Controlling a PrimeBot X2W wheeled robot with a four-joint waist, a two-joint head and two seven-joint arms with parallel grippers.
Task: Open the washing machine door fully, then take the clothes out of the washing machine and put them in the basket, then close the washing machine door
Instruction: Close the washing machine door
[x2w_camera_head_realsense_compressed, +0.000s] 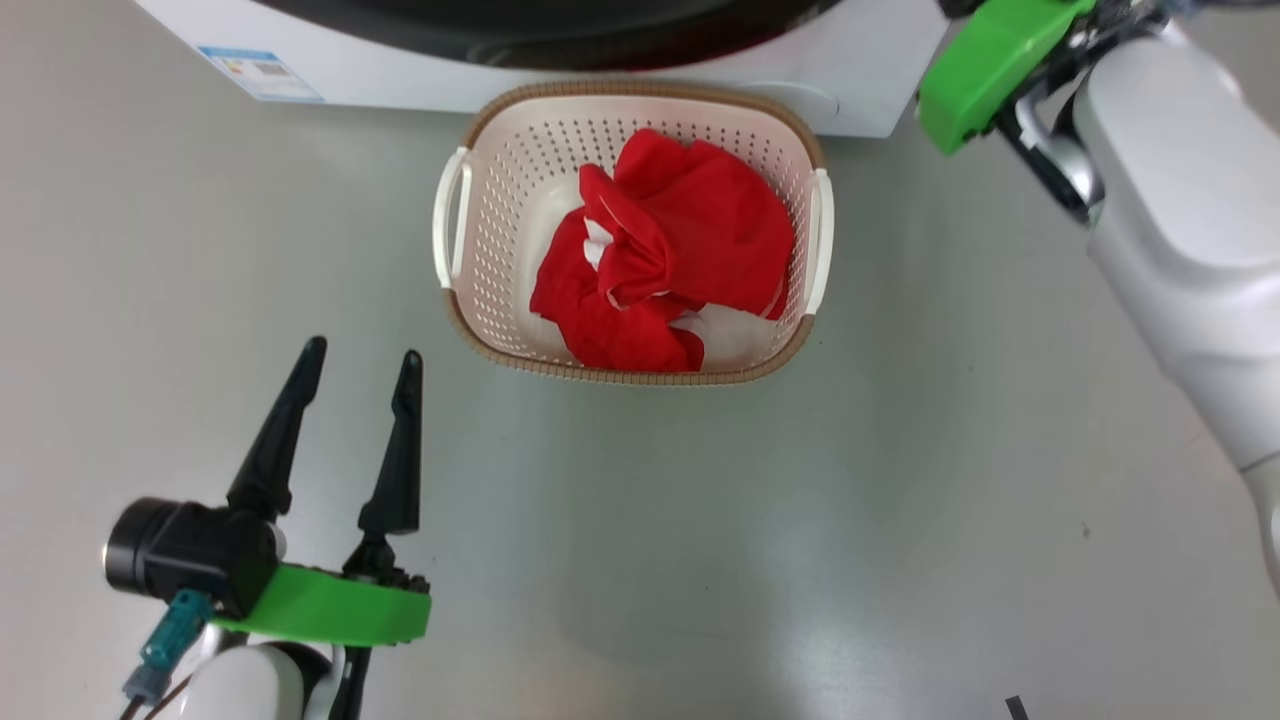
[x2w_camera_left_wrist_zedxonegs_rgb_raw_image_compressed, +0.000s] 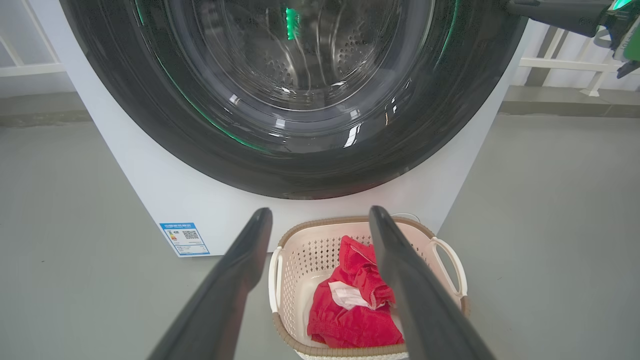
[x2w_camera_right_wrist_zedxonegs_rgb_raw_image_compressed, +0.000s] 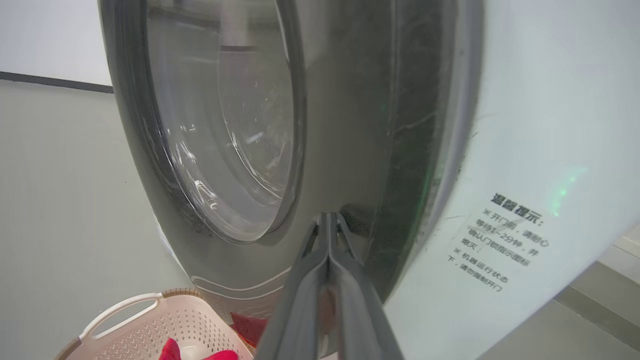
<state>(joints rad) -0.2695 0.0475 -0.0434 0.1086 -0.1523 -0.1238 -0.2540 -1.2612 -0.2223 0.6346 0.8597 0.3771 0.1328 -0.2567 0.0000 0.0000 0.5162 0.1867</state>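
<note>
The red clothes (x2w_camera_head_realsense_compressed: 665, 255) lie bunched in the cream basket (x2w_camera_head_realsense_compressed: 500, 150), which stands on the floor right before the white washing machine (x2w_camera_head_realsense_compressed: 880, 70). The washing machine door (x2w_camera_left_wrist_zedxonegs_rgb_raw_image_compressed: 300, 165), black-rimmed with a glass bowl, lies against the machine's front; whether it is latched I cannot tell. My right gripper (x2w_camera_right_wrist_zedxonegs_rgb_raw_image_compressed: 328, 217) is shut and empty, its tips touching the door's black rim (x2w_camera_right_wrist_zedxonegs_rgb_raw_image_compressed: 350, 165) at its right side. It also shows as a dark finger, the right gripper (x2w_camera_left_wrist_zedxonegs_rgb_raw_image_compressed: 515, 7). My left gripper (x2w_camera_head_realsense_compressed: 362, 358) stands open and empty, left of the basket, high above the floor.
Grey floor (x2w_camera_head_realsense_compressed: 700, 550) spreads out in front of the basket. My right forearm (x2w_camera_head_realsense_compressed: 1180, 230) reaches up along the right edge of the head view. A blue label (x2w_camera_left_wrist_zedxonegs_rgb_raw_image_compressed: 184, 239) sits low on the machine's front. White railings (x2w_camera_left_wrist_zedxonegs_rgb_raw_image_compressed: 565, 62) stand behind the machine.
</note>
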